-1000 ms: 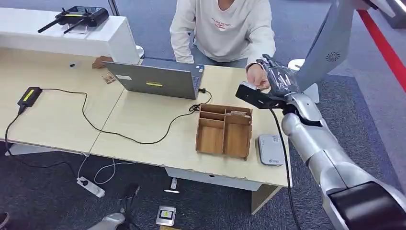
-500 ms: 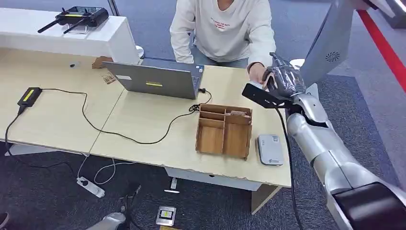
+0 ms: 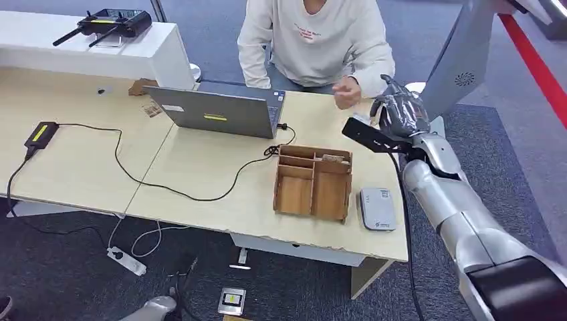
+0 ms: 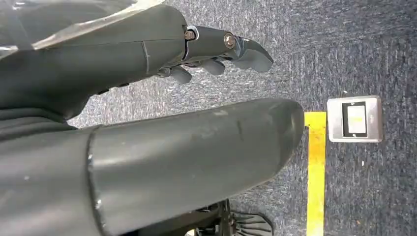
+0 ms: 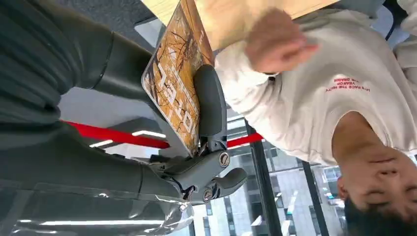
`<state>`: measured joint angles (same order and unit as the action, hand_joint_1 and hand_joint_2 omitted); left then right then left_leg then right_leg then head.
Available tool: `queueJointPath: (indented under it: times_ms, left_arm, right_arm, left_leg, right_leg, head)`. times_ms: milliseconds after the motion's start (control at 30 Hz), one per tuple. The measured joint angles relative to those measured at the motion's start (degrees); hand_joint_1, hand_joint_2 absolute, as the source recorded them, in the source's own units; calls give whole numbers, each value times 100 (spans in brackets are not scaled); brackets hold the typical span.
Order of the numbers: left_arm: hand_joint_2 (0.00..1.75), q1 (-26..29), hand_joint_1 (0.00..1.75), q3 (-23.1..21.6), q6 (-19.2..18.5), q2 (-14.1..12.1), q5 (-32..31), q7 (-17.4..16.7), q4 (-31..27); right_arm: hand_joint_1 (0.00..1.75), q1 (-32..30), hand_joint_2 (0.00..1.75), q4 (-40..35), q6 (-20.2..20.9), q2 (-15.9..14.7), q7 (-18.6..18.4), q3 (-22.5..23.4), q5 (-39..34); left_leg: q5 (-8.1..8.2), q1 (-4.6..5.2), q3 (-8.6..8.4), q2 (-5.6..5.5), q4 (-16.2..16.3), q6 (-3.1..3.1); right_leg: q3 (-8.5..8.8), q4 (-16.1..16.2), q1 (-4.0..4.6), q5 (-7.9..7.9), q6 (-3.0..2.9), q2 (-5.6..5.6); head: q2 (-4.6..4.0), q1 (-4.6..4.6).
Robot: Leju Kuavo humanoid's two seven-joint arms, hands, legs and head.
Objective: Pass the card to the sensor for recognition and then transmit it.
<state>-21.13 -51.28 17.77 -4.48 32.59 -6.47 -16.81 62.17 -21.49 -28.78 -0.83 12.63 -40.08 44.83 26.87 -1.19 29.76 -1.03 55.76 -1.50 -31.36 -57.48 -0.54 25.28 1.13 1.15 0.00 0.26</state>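
Note:
My right hand (image 3: 399,112) is raised over the table's far right corner, above and beyond the grey-white sensor (image 3: 378,208) that lies flat near the front right edge. In the right wrist view an orange patterned card (image 5: 174,83) is pinched between my thumb (image 5: 211,103) and the fingers behind it. A person's hand (image 3: 346,90) hovers just left of my right hand, apart from it, and holds nothing (image 5: 275,44). My left hand (image 4: 221,46) hangs over the carpet, fingers loosely bent, holding nothing.
A wooden divided organizer (image 3: 313,182) stands just left of the sensor. A grey laptop (image 3: 214,110) sits at the back of the table (image 3: 200,167), with a black cable trailing to a small black device (image 3: 41,134). The person in a white sweatshirt (image 3: 314,33) sits behind the table.
The person's hand, which was at my right hand with the card, has let go and drawn back to the left. My right hand has shifted slightly right and keeps the card.

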Motion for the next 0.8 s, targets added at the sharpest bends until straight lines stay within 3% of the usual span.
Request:
queueJointPath:
  times_ms: [367, 800]
  left_arm:
    - [0, 15, 0, -17, 118, 0, 118, 96, 7]
    - [0, 46, 0, -15, 179, 0, 269, -15, 22]
  right_arm:
    - [175, -16, 175, -160, 765, -151, 581, 262, -612]
    - [175, -530, 175, -407, 968, -542, 590, 260, -625]
  left_leg:
    - [0, 0, 0, -1, 0, 0]
    - [1, 0, -1, 0, 0, 0]
  right_leg:
    - [0, 0, 0, 0, 0, 0]
    - [0, 1, 0, 0, 0, 0]
  head:
    - [0, -2]
    - [0, -2]
